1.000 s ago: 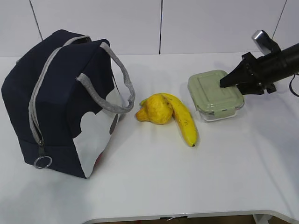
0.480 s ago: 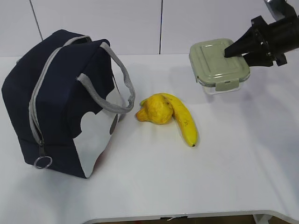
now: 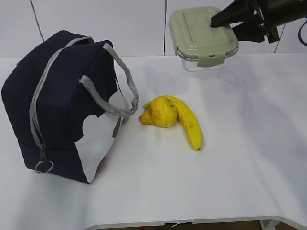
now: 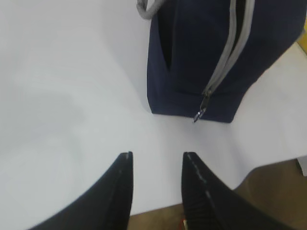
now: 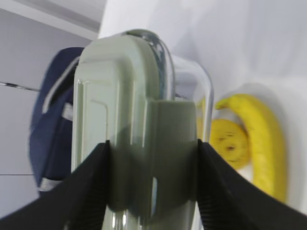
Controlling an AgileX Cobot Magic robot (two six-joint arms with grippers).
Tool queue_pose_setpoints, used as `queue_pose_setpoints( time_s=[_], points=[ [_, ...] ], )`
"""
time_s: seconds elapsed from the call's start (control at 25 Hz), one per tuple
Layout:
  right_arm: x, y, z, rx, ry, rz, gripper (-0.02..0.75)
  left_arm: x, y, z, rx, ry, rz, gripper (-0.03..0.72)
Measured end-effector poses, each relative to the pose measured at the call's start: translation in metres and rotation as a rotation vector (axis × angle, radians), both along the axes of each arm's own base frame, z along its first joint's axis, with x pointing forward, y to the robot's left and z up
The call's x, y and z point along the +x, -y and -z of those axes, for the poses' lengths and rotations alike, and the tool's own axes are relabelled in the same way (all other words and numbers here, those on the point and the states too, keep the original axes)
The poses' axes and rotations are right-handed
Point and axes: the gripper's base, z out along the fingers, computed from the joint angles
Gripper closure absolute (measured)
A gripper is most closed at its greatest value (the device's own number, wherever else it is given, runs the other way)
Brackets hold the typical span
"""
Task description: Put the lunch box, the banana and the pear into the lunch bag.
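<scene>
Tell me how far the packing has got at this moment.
Done: nothing is packed yet. In hand: the right gripper is shut on the lunch box, held in the air. Left: the banana and pear lie on the table, and the bag looks unzipped.

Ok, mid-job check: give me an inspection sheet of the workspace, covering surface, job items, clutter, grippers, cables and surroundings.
Surface: white table, no spills seen.
Lunch box: lifted clear of the table, held at its right end by the right gripper.
Banana: lying on the table, touching the pear.
Lunch bag: upright at left; zipper looks open, so the box has a way in.
Clutter: nothing seen.
Left gripper: open, empty, over bare table near the bag's zipper end.
Cables: a dark cable near the right arm, at the frame edge.
Surroundings: white panelled wall behind.
</scene>
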Motion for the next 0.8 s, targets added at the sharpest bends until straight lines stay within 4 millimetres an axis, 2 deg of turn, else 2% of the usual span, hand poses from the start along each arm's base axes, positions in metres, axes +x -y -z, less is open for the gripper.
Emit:
queue_pose_setpoints(
  time_s=[0.16, 0.4, 0.8],
  points=[
    [-0.005, -0.025, -0.010, 0.061, 0.011, -0.047, 0.339, 0.030, 0.006, 0.005, -0.055, -0.037, 0.029, 0.437],
    [-0.012, -0.064, -0.014, 0.120, 0.006, -0.131, 0.339, 0.076, 0.009, 0.020, -0.048, -0.065, 0.071, 0.354],
    [-0.020, -0.097, -0.021, 0.199, 0.001, -0.196, 0.339, 0.153, 0.017, 0.009, -0.063, -0.074, 0.164, 0.342]
  ],
)
